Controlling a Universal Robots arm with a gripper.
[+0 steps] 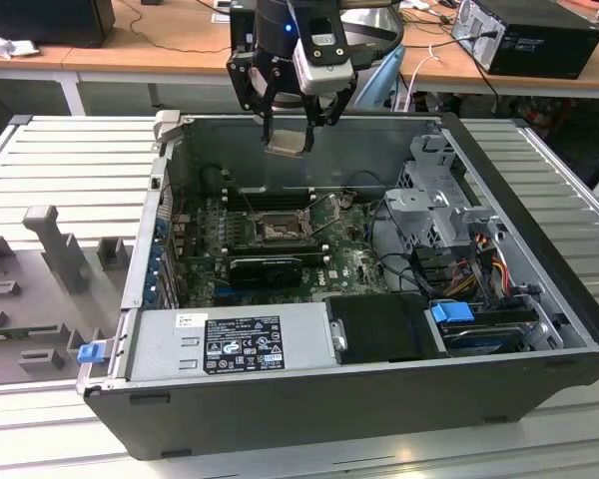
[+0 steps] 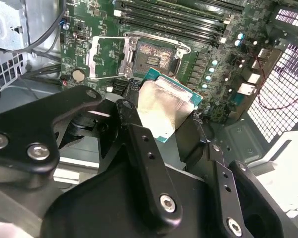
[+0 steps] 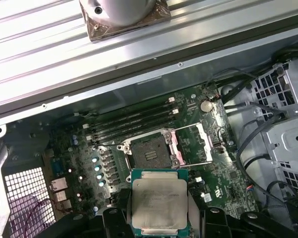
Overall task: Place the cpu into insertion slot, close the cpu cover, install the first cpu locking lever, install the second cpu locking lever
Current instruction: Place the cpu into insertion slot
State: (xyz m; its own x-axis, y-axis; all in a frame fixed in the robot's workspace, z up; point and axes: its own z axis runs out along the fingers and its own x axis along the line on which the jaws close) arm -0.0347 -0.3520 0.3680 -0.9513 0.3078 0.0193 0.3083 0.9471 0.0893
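The gripper (image 1: pixel 289 130) is clamping the cpu (image 3: pixel 159 201) between its fingers, hanging above the open computer case (image 1: pixel 379 399), well apart from the insertion slot (image 3: pixel 148 153).

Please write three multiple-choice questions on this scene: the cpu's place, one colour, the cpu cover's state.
1. The cpu, against the insertion slot, is: A seated in it; B in the end effector, clear of it; C lying beside it.
2. The circuit board is: A green; B red; C white.
3. The cpu cover is: A shut; B swung open; C in the end effector.
Key: 1 B, the end effector grips it in the air; 2 A, green shows around the slot; 3 B, the slot lies bare.
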